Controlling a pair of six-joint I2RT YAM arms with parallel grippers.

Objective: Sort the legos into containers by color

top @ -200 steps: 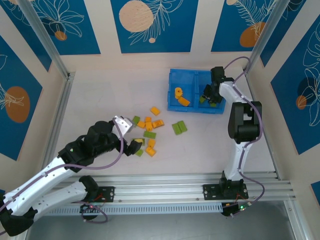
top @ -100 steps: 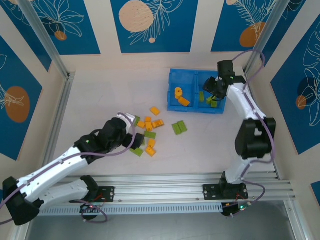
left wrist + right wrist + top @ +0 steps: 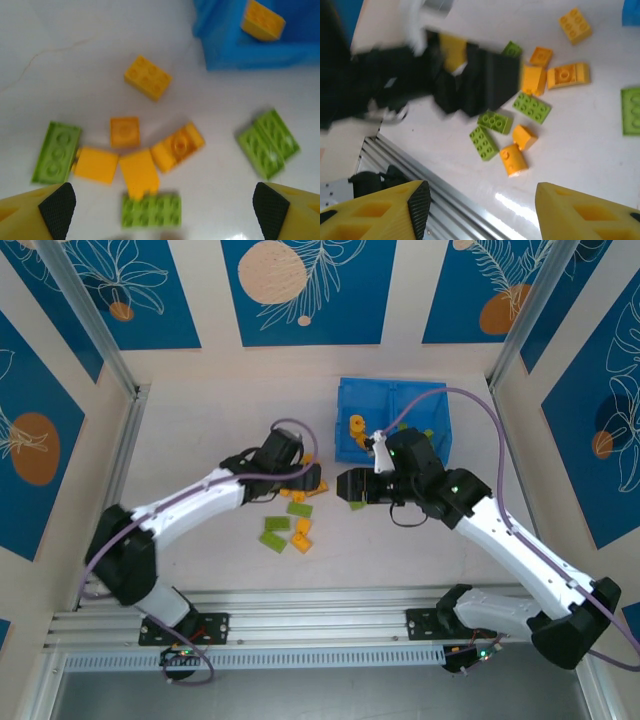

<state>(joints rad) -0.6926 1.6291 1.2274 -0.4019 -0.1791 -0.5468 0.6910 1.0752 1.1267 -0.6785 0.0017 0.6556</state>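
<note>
Orange-yellow and lime green legos lie scattered on the white table left of the blue bin (image 3: 345, 400). Its left compartment holds orange pieces (image 3: 357, 425); green pieces (image 3: 428, 432) lie in the right one. My left gripper (image 3: 305, 476) hovers open over the pile, and a green brick (image 3: 151, 210) sits between its fingertips (image 3: 57, 210), with orange bricks (image 3: 140, 174) just beyond. My right gripper (image 3: 348, 485) is open and empty beside the pile, above a green brick (image 3: 488, 143) and an orange one (image 3: 514, 159). A green pair (image 3: 268, 143) lies near the bin (image 3: 250, 50).
The left arm's black wrist (image 3: 465, 75) is close to my right gripper. An aluminium rail (image 3: 330, 605) runs along the table's near edge, and a metal frame post (image 3: 120, 475) borders the left side.
My left arm has swung forward and right to hover over the pile. The right arm has left the bin and swept left and up above the table beside the pile.
</note>
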